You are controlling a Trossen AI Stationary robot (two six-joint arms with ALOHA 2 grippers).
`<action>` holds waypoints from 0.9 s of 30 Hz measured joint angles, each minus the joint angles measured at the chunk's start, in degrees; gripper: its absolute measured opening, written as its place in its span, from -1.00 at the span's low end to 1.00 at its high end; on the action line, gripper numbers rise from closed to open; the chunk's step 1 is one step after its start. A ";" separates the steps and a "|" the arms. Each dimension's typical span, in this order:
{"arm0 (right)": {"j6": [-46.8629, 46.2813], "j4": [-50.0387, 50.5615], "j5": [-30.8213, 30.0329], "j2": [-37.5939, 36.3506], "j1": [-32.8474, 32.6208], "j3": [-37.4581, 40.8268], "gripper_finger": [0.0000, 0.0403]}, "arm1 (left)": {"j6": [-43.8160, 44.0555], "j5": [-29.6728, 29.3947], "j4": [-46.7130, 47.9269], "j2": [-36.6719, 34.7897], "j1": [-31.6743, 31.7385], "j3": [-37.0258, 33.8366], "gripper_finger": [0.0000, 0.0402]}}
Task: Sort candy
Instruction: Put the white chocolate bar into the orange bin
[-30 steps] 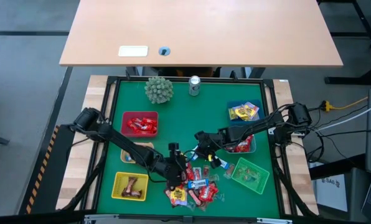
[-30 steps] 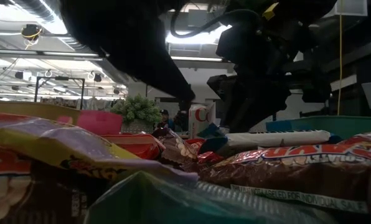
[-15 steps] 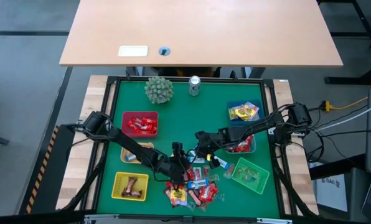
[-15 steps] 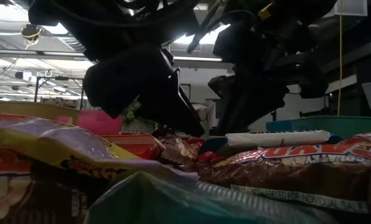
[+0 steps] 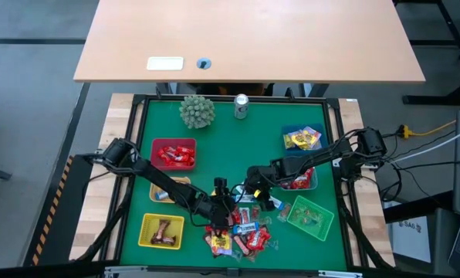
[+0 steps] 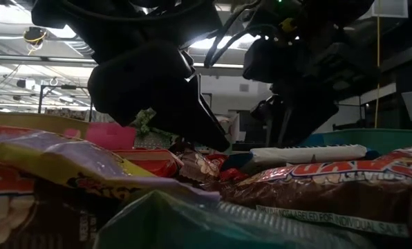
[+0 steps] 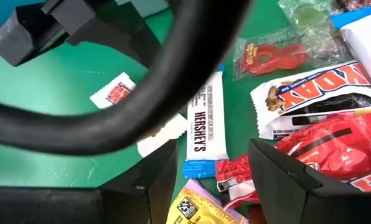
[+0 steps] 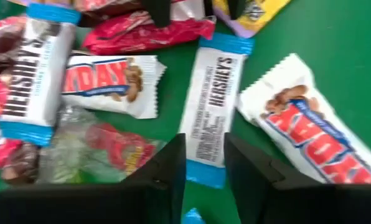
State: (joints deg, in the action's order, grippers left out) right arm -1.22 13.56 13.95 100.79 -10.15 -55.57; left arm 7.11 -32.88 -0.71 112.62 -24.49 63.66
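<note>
Both grippers hover over the heap of small shiny-wrapped candy (image 5: 238, 232) on the green surface (image 5: 230, 147), picking a piece. The right gripper (image 8: 204, 168) spreads its fingers astride a white-and-blue bar (image 8: 211, 102); next it must descend and close. The left gripper (image 7: 213, 174), fingers apart, hangs above the candy at one end of the same bar (image 7: 205, 121).

Left gripper (image 5: 224, 208) and right gripper (image 5: 255, 191) both over candy pile (image 5: 241, 232) at green mat's (image 5: 238, 150) near edge, baskets around.
</note>
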 joint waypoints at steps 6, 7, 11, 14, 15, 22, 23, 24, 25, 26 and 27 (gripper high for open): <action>-0.24 -0.02 -0.17 0.00 -0.69 0.00 -0.05 | -0.01 0.13 0.00 0.00 0.00 0.00 -0.09; -0.24 -0.02 -0.83 0.00 -1.07 0.00 0.03 | 0.02 0.16 0.00 0.00 0.00 -0.01 -0.09; -0.22 -0.26 -4.32 0.31 -2.50 0.00 0.28 | 0.22 0.22 0.00 0.00 0.00 0.00 -0.09; -0.06 -0.46 -7.36 0.76 -3.76 0.00 0.38 | 0.22 0.22 0.00 -0.02 0.00 0.00 -0.09; -0.09 -0.66 -8.94 1.03 -4.10 -0.02 0.40 | 0.22 0.24 0.00 -0.02 0.00 0.00 -0.09; -1.89 -0.68 -11.36 3.74 -4.09 -0.17 0.34 | 0.24 0.22 -0.09 -0.04 0.00 0.00 -0.09; -1.91 -0.71 -11.38 3.90 -4.09 -0.17 0.31 | 0.24 0.22 -0.13 -0.04 0.00 0.00 -0.09; -1.92 -0.71 -11.38 3.93 -4.09 -0.20 0.27 | 0.24 0.22 -0.15 -0.04 0.00 0.00 -0.09; -1.92 -0.72 -11.42 3.95 -4.09 -0.20 0.23 | 0.24 0.24 -0.15 -0.04 0.00 0.00 -0.09; -1.92 -0.72 -11.42 3.96 -4.09 -0.20 0.19 | 0.24 0.25 -0.17 -0.04 0.00 -0.01 -0.09; -1.93 -0.71 -11.43 3.98 -4.09 -0.20 0.13 | 0.24 0.28 -0.17 -0.04 0.00 0.00 -0.09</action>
State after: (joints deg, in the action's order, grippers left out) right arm -3.15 12.85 2.52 104.77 -14.24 -55.77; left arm 7.35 -32.60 -0.89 112.57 -24.49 63.66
